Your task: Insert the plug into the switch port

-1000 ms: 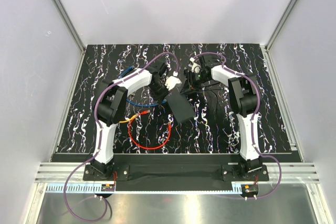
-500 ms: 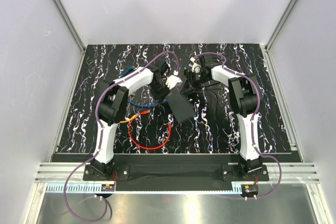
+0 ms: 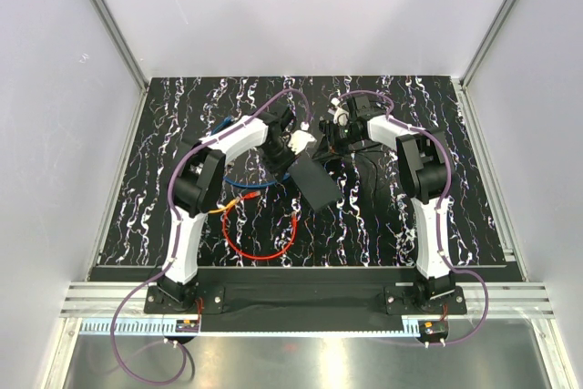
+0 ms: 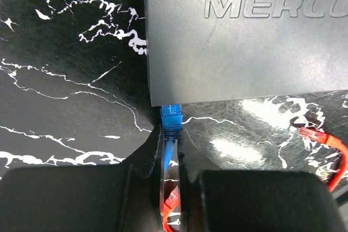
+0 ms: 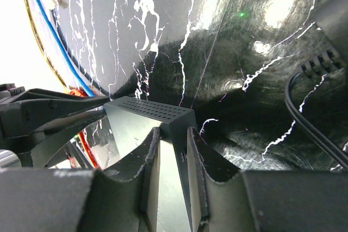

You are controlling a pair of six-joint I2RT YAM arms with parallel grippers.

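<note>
The flat matte black switch box (image 3: pixel 315 183) lies tilted mid-table; its lettered top takes up the upper right of the left wrist view (image 4: pixel 244 36). My left gripper (image 4: pixel 171 134) is shut on the blue plug (image 4: pixel 171 119), whose tip meets the box's near edge; the port itself is hidden. In the top view the left gripper (image 3: pixel 278 159) sits at the box's left edge. My right gripper (image 5: pixel 173 142) is shut on the box's corner (image 5: pixel 174 120), its fingers on either face; in the top view it (image 3: pixel 330 154) is at the box's far end.
A blue cable (image 3: pixel 239 180), a red cable loop (image 3: pixel 260 239) and a yellow lead (image 3: pixel 226 209) lie left of centre. A black lump with a thin black cord (image 5: pixel 310 118) lies right of the box. Grey walls enclose the table.
The box's near end has swung slightly; both grippers have hardly moved, still holding the plug and the box.
</note>
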